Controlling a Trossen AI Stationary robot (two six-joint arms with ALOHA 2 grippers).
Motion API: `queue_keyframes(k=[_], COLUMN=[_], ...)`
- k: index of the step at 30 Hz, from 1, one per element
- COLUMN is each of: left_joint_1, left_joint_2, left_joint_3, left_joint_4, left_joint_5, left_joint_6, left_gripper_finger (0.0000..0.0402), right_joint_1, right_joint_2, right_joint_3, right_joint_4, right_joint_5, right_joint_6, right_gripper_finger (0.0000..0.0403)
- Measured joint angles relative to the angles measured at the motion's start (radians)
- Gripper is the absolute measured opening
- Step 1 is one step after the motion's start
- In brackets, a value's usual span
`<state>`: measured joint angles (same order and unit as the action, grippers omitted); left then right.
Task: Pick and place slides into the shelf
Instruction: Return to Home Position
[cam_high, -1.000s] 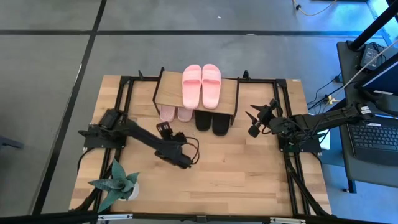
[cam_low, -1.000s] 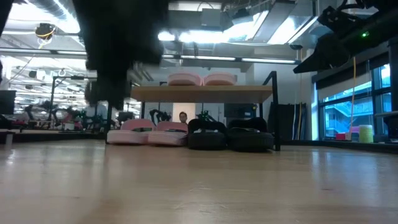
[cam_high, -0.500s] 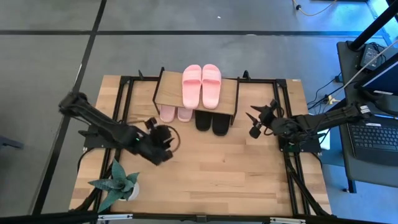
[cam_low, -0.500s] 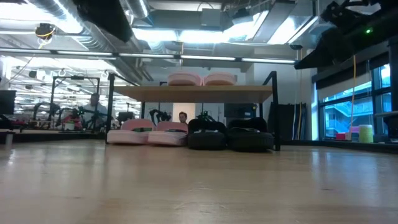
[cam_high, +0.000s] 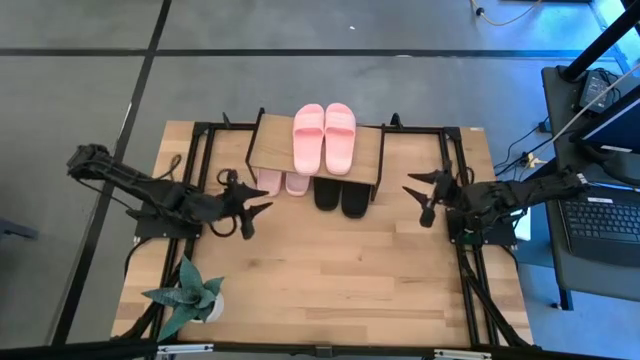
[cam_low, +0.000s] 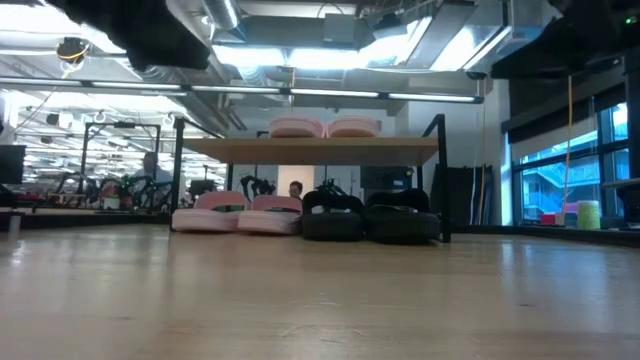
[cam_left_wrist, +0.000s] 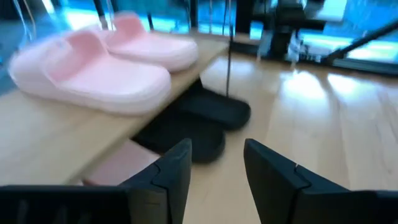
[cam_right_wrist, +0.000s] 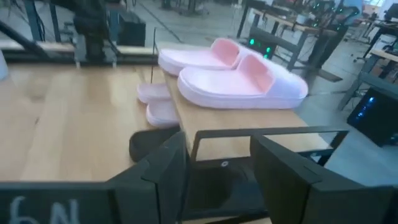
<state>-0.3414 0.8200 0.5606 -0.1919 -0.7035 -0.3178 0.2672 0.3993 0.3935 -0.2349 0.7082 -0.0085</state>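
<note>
Wooden table (cam_high: 340, 280), slides (cam_high: 323, 135) filling shelf (cam_high: 270, 150)

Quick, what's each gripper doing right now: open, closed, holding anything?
Left gripper: open, jaws apart, holding nothing.
Right gripper: open, jaws apart, holding nothing.

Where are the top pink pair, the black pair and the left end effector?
top pink pair (cam_high: 324, 132), high view, where the two straps meet.
black pair (cam_high: 341, 198), high view, on the exposed ends.
left end effector (cam_left_wrist: 216, 150), left wrist view, midway between its open fingertips.
</note>
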Motion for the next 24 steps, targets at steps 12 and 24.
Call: queue_keyframes(k=[12,24], left_joint_1=[0.126,0.210], left_joint_2=[-0.370,-0.673], left_joint_3=[-0.273,-0.440], left_joint_4=[0.215,0.277], left_joint_5=[0.068,0.136], left_joint_6=[0.223,0.303], left_gripper_finger=[0.0141,0.0141], right_joint_1=[0.000,0.000], right_joint_2=[-0.275,-0.398], right_joint_3=[-0.008,-0.023], right_joint_4=[-0.107,-0.148], right_joint_5=[-0.119,-0.145], right_joint_6=[0.000,-0.022], right_gripper_finger=[0.0181,0.0181])
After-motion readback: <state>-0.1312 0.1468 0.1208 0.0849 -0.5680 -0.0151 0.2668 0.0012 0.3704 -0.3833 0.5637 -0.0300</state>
